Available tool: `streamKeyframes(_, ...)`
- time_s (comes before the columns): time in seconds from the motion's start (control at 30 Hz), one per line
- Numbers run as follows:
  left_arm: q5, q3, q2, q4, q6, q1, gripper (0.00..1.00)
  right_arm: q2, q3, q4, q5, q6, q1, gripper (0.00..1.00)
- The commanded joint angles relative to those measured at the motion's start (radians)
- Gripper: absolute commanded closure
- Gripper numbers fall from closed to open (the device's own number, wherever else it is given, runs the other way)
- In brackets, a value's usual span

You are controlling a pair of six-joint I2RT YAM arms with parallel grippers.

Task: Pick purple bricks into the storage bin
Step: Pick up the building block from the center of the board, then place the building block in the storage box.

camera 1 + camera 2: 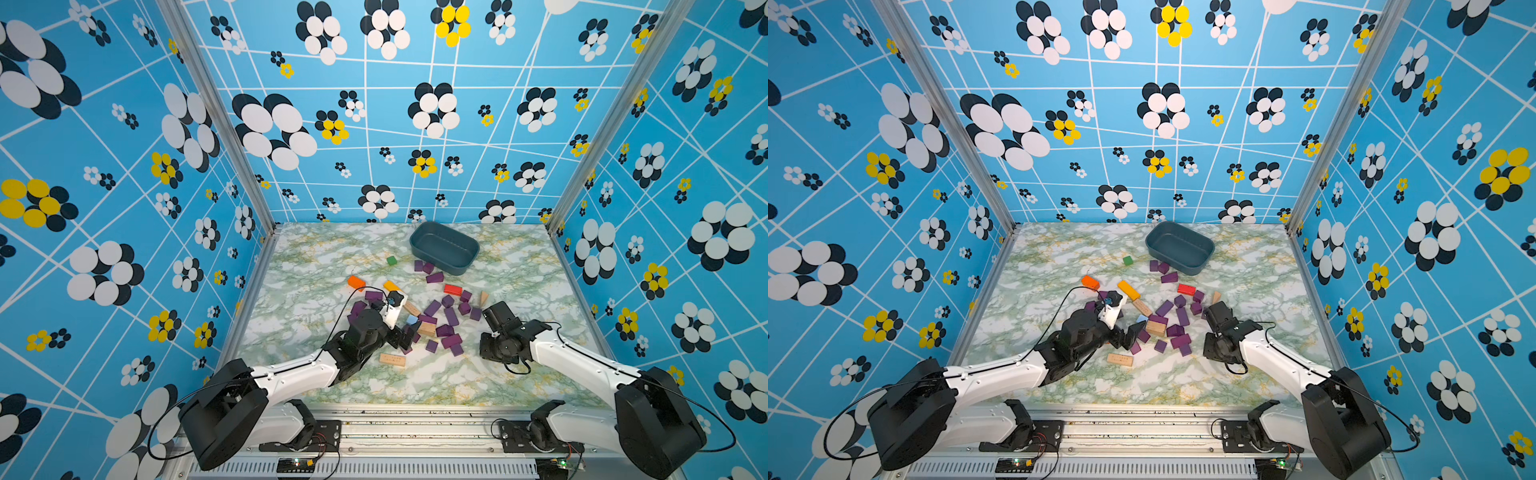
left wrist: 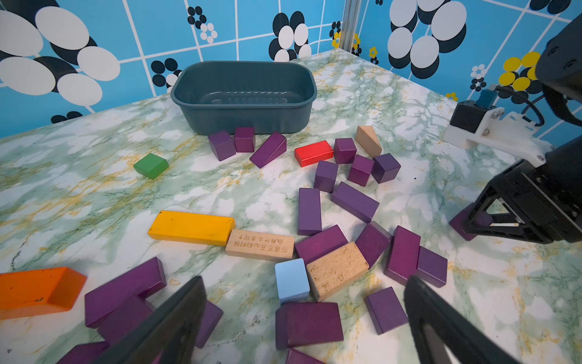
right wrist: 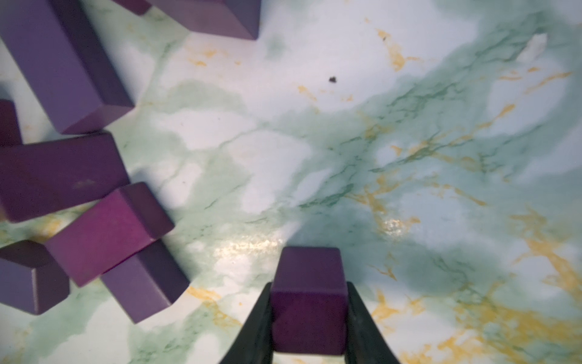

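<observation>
Nearest you, a tan plank (image 1: 392, 360) lies alone. Just past it your left gripper (image 2: 304, 277) hangs with jaws wide apart over the heap of purple bricks (image 2: 309, 211), where a light-blue block (image 2: 292, 279) and a tan block (image 2: 337, 269) sit wedged among them. At the heap's right edge your right gripper (image 3: 309, 285) is clamped on 1 purple cube (image 3: 310, 315). Beyond, a red block (image 2: 313, 153) and a tan wedge (image 2: 368, 141) lie between it and the storage bin (image 2: 245, 116), with 3 purple bricks just before the bin's near wall; an orange block (image 2: 37, 291) and yellow bar (image 2: 192, 227) lie leftward.
</observation>
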State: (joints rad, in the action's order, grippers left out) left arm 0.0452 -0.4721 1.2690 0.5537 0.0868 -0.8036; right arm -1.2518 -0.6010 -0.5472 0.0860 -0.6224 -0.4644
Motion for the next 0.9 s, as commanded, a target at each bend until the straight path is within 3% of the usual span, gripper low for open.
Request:
streamKeyframes(0.0,0.020,0.008,0.011,0.002,0.011,0.000,0.00,-0.009,0.000,0.000,0.022,-0.005,-0.006,0.76)
streamKeyframes(0.1,0.025,0.006,0.010,-0.003,0.011,0.000,0.01,-0.009,-0.015,-0.004,0.030,-0.004,-0.006,0.83)
streamKeyframes(0.4,0.065,0.006,0.004,-0.024,0.011,0.009,0.01,-0.006,-0.137,0.025,-0.044,0.014,-0.006,0.84)
streamKeyframes(0.53,0.094,0.008,-0.011,-0.041,0.022,0.023,0.00,-0.045,-0.244,0.057,-0.011,0.049,-0.006,0.84)
streamKeyframes(0.87,0.141,0.035,-0.055,-0.058,0.053,0.075,0.00,-0.427,-0.747,0.065,-0.038,0.210,0.047,0.84)
